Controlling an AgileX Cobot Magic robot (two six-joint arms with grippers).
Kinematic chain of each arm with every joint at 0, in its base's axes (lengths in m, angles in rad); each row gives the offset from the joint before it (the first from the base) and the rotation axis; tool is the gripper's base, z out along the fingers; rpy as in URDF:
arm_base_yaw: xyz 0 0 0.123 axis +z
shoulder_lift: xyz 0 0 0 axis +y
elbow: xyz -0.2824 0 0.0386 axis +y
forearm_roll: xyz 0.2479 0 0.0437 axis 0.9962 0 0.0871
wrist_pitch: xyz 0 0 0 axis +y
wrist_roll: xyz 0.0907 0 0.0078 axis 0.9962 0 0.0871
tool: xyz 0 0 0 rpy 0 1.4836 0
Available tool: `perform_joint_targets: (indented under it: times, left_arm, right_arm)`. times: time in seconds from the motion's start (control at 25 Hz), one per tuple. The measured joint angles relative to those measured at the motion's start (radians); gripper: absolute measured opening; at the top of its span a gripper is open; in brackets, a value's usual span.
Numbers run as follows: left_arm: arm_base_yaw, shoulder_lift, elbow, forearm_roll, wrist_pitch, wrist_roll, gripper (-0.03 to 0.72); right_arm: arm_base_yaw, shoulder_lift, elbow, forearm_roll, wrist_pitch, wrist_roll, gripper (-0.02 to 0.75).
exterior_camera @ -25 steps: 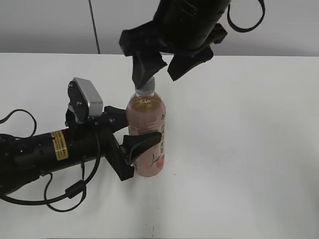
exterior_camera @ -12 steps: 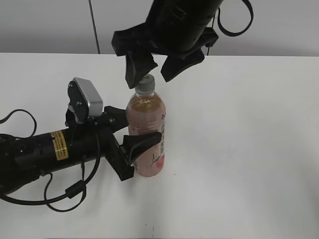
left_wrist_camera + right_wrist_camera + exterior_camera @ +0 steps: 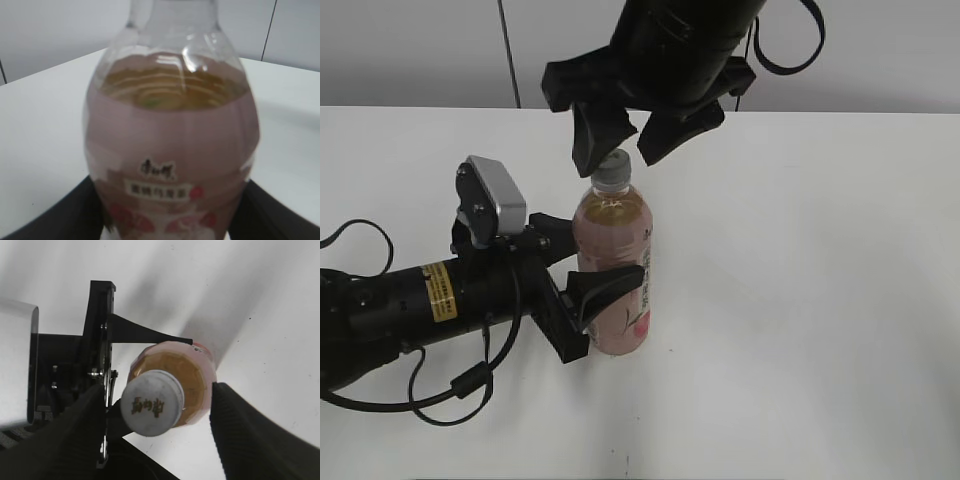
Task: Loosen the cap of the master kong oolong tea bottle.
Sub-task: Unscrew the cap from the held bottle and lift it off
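on the white bench (image 3: 800,300), a little left of the middle, the master kong oolong tea bottle (image 3: 612,270) stands upright with the left gripper (image 3: 582,282) clenched around its labelled body, one finger behind it and one across the front. from the left wrist view the bottle fills the picture, dark fingers (image 3: 75,215) pressing in at both lower sides, so the holding half of the job looks done.

the cap (image 3: 613,171) is on the neck and nothing is touching it. the right gripper (image 3: 620,140) hangs just above it, released, its two fingers spread to either side. looking down from the right wrist, the cap (image 3: 152,409) sits between the ridged pads (image 3: 240,435) with clear gaps on both sides, though closer to the left one.

as i judge it, whether the cap has had any turn yet cannot be told from here; it looks fully seated. what seems left is for the upper gripper to come down, close on the ribbed side and twist while the lower one keeps the bottle from spinning.
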Motion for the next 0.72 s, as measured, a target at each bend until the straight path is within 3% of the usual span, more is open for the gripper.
perform_joint_targets:
  times: [0.52, 0.72]
  left_arm:
    - [0.0, 0.0, 0.0, 0.0, 0.0, 0.0, 0.411]
    - [0.0, 0.0, 0.0, 0.0, 0.0, 0.0, 0.411]
  right_arm:
    - [0.0, 0.025, 0.0, 0.015, 0.0, 0.0, 0.475]
    - [0.001, 0.025, 0.0, 0.01, 0.0, 0.0, 0.365]
